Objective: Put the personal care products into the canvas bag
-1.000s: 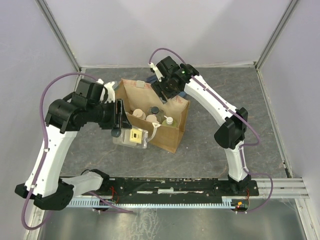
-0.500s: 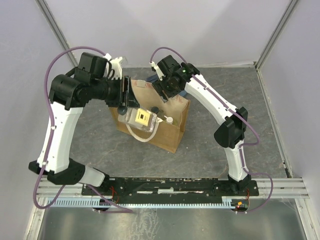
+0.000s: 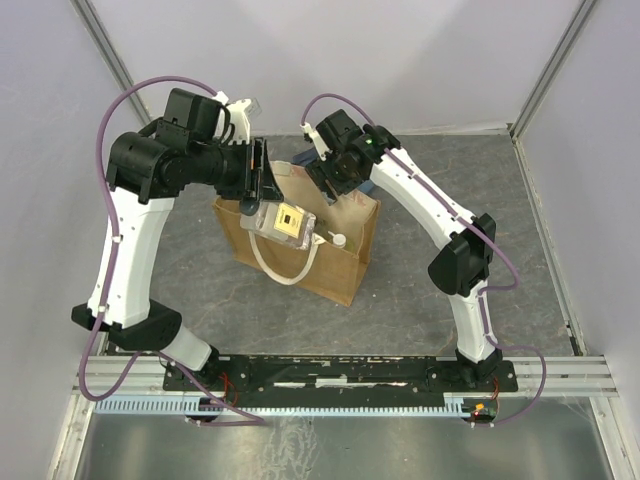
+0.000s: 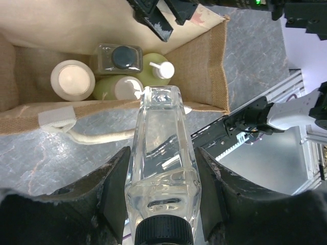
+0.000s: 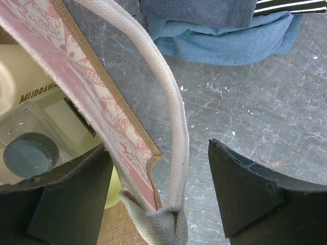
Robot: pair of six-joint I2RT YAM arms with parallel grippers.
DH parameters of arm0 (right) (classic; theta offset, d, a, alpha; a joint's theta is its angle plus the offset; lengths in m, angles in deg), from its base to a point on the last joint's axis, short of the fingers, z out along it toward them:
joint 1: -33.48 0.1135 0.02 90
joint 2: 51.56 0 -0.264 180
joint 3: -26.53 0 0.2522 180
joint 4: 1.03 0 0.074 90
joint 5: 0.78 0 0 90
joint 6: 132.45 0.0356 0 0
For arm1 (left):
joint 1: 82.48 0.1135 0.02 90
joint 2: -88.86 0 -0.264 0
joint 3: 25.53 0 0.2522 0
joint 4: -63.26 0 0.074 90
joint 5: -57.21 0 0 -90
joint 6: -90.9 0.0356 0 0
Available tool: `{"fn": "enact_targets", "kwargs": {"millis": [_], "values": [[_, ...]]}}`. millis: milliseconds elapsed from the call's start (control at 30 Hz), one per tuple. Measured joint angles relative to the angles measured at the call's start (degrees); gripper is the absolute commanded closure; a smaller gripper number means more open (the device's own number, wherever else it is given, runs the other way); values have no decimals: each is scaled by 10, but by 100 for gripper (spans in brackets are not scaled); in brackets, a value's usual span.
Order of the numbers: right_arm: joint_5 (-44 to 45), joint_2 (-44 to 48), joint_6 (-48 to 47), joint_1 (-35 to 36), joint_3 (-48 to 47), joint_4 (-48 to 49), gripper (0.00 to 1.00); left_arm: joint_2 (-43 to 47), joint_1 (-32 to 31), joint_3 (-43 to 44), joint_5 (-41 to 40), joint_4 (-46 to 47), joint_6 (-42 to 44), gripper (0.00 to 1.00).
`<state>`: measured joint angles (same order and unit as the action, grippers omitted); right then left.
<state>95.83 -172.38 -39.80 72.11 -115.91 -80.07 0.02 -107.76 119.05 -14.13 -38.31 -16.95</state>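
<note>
Bottle (image 4: 162,153), clear and rectangular with a dark cap, sits clamped in the left tool (image 4: 163,176) above the tan canvas bag (image 3: 340,270). The bag holds a cream jar (image 4: 72,80) and three bottles. The right tool (image 5: 157,153) stands apart, straddling the bag's white handle (image 5: 171,102).

The gray, marbled table (image 3: 430,292) carries the tan canvas bag (image 3: 345,275), which stands upright near the middle, slightly left of center. Just beyond the bag's far side, a folded blue cloth (image 5: 225,41) with a striped part lies flat on the table.
</note>
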Motion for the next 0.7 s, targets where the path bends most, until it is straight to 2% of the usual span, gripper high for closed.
{"fn": "enact_targets", "kwargs": {"millis": [233, 700], "values": [[-1, 0, -8, -2, 0, 0, 19, -7, -2, 12, -34, 0, 4, 97], [-20, -1, -10, -14, 0, 1, 19, -12, -2, 25, -52, 35, 3, 97]]}}
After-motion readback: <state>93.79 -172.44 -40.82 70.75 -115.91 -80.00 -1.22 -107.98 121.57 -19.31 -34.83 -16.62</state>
